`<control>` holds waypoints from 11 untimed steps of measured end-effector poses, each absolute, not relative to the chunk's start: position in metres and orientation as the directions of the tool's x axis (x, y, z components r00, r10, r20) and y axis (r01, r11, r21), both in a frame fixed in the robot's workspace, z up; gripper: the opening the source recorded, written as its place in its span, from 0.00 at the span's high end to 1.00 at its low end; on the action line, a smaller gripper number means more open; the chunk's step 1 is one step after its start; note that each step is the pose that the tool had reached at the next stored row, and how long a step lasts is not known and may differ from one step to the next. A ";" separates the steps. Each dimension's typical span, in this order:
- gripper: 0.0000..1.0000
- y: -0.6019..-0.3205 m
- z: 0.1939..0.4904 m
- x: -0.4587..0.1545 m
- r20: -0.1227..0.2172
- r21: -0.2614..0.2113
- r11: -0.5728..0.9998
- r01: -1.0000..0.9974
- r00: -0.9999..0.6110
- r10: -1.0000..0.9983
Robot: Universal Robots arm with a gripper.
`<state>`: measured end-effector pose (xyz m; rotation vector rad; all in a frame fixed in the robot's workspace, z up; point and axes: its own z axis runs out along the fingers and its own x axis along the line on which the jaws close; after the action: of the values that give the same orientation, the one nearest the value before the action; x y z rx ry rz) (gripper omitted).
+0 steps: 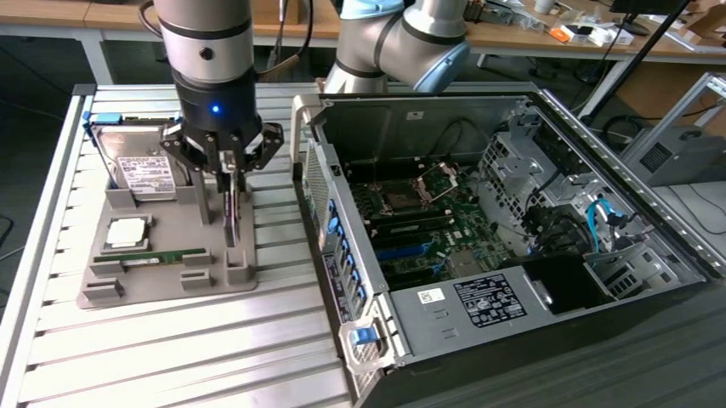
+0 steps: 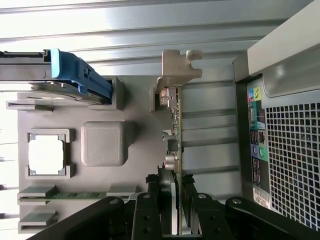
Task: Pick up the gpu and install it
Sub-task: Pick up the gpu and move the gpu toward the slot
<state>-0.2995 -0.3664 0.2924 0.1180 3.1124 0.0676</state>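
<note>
On the exterior view's left, a grey holder tray (image 1: 159,289) lies on the slatted table (image 1: 170,357). A hard drive (image 1: 142,170) stands at the tray's far end, with a processor chip (image 1: 125,231) nearer the camera and a green memory stick (image 1: 165,255) in a slot just in front of that.

Along the tray's edge toward the exterior view's right, the gpu (image 1: 233,221) hangs upright from the gripper, lifted clear of the tray's support posts. The gripper (image 1: 233,178) hangs straight above it, and its linkages narrow down to the card's upper edge.

The wrist view looks along the gpu (image 2: 176,125) edge-on. There the gripper (image 2: 170,180) straddles the card, its dark fingers (image 2: 149,210) drawn partway in, one against each face. No gap shows between the fingers and the board, so the card is clamped and held up above the tray.

On the exterior view's right, the open computer case (image 1: 431,331) lies on its side beside the tray, its motherboard exposed.
</note>
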 end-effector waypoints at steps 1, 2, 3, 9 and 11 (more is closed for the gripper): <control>0.70 -0.366 0.294 -0.299 -0.025 0.044 0.996 0.075 -0.997 0.076; 0.70 -0.366 0.295 -0.299 -0.024 0.044 0.996 0.075 -0.997 0.076; 0.70 -0.366 0.296 -0.299 -0.025 0.044 0.996 0.075 -0.997 0.076; 0.70 -0.366 0.303 -0.299 -0.025 0.044 0.996 0.075 -0.997 0.076; 0.70 -0.366 0.305 -0.299 -0.025 0.044 0.996 0.075 -0.997 0.076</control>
<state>-0.2995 -0.3664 0.3045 0.1180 3.1124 0.0677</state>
